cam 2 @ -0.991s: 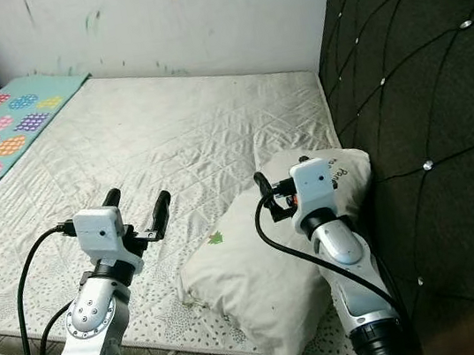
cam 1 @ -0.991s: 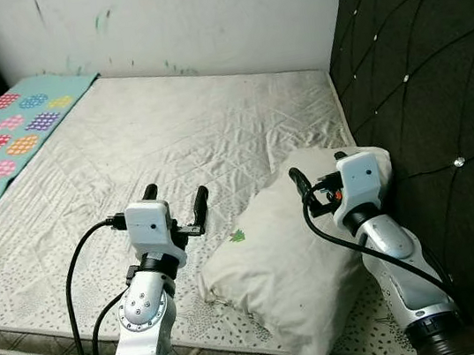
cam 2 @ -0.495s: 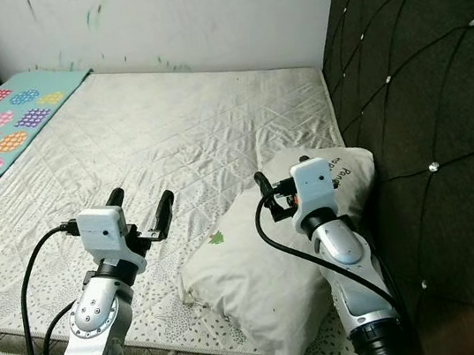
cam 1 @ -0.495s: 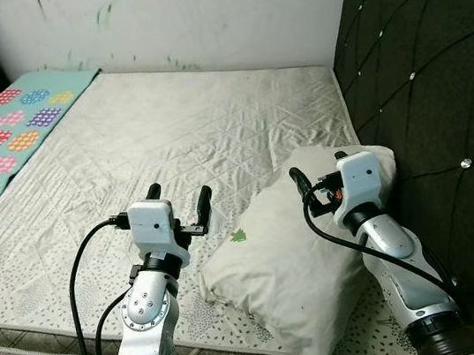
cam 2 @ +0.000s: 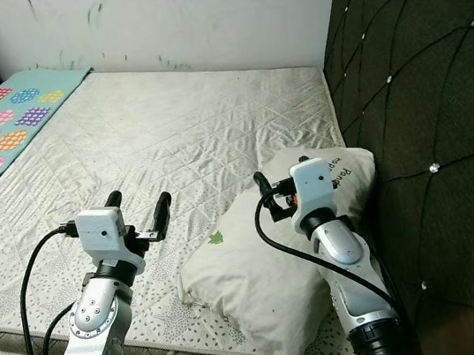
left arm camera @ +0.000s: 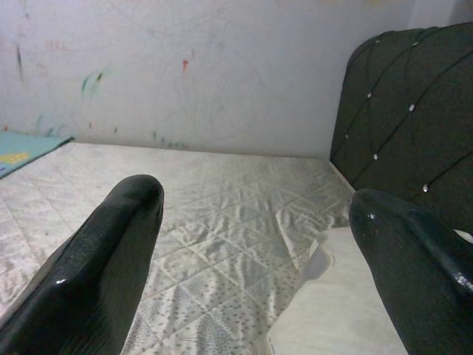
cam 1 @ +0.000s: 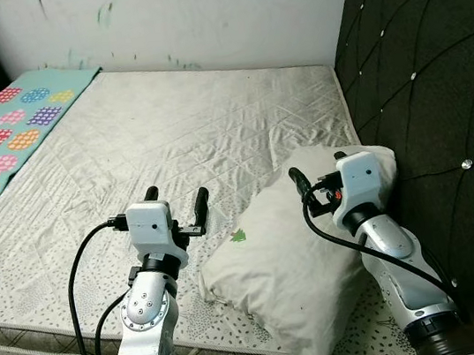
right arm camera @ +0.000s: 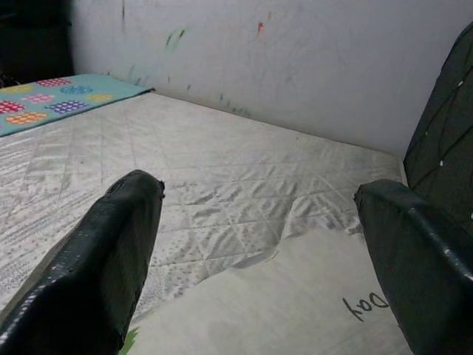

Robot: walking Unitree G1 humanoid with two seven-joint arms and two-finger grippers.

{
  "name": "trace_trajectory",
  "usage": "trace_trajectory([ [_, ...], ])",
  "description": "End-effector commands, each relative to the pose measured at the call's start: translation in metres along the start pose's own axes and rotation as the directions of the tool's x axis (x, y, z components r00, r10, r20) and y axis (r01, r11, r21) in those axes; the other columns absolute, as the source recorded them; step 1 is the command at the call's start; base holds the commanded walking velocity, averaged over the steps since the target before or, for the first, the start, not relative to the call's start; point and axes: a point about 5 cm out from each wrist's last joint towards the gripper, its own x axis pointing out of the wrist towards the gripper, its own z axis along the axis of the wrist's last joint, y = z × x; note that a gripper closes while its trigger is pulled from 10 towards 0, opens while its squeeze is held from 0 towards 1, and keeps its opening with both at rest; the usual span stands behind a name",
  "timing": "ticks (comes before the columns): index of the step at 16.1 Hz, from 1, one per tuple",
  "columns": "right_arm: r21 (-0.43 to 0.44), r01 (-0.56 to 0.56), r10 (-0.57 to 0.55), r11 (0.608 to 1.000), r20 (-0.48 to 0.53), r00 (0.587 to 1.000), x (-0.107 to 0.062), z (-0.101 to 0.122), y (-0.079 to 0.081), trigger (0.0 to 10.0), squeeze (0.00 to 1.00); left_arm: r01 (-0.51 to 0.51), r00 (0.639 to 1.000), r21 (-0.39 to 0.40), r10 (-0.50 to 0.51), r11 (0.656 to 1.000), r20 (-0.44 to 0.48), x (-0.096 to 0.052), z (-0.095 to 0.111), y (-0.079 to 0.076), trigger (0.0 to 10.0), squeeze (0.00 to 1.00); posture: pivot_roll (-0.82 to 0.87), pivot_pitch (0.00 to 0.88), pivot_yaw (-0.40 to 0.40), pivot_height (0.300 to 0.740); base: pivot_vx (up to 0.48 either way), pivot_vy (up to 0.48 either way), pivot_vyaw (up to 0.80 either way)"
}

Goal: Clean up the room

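right pincer (right arm camera: 259,259) fingers spread | white pillow (right arm camera: 295,303) beneath | quilted mattress (right arm camera: 207,170) | scribbled wall (right arm camera: 295,59) beyond

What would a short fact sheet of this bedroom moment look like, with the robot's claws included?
Place: a bed with a bare quilted mattress
Pillow: white pillow lying at the near corner, beside the dark tufted headboard
Blanket: patterned turquoise blanket along the far left edge
Wall: white wall with small paint marks
Left claw: left claw open, raised over the mattress beside the pillow
Right claw: right claw open, held above the pillow
Held: nothing in either claw
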Motion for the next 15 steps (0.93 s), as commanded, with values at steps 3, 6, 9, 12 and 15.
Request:
trace_trajectory([
  [3, 0.012, 0.016, -0.016, 1.000, -0.004, 1.000, 0.0025, 0.0025, -0.0025, 10.0, 0.00, -0.005, 1.000, -0.009, 0.004, 1.000, -0.011, 0.0009, -0.0008, -0.0001, 10.0, 0.00, -0.16, 0.001, -0.022, 0.740, 0.000, 0.000, -0.27],
  [6, 0.009, 0.015, -0.015, 1.000, -0.006, 1.000, 0.0023, 0.0024, -0.0032, 10.0, 0.00, -0.009, 1.000, -0.018, 0.009, 1.000, -0.015, 0.0012, -0.0014, 0.0000, 10.0, 0.00, -0.16, 0.001, -0.024, 0.740, 0.000, 0.112, -0.80],
  [9, 0.008, 0.013, -0.013, 1.000, -0.004, 1.000, 0.0027, 0.0026, -0.0028, 10.0, 0.00, -0.012, 1.000, -0.025, 0.012, 1.000, -0.017, 0.0012, -0.0020, 0.0004, 10.0, 0.00, -0.16, 0.000, -0.024, 0.740, 0.000, 0.465, -0.80],
  [12, 0.005, 0.011, -0.011, 1.000, -0.002, 1.000, 0.0032, 0.0029, -0.0028, 10.0, 0.00, -0.013, 1.000, -0.023, 0.013, 1.000, -0.018, 0.0011, -0.0022, 0.0005, 10.0, 0.00, -0.16, 0.000, -0.025, 0.740, 0.000, 0.240, -0.27],
  [15, 0.002, 0.007, -0.007, 1.000, -0.002, 1.000, 0.0032, 0.0029, -0.0027, 10.0, 0.00, -0.010, 1.000, -0.016, 0.010, 1.000, -0.015, 0.0010, -0.0016, 0.0004, 10.0, 0.00, -0.16, 0.000, -0.024, 0.740, 0.000, 0.000, 0.00],
])
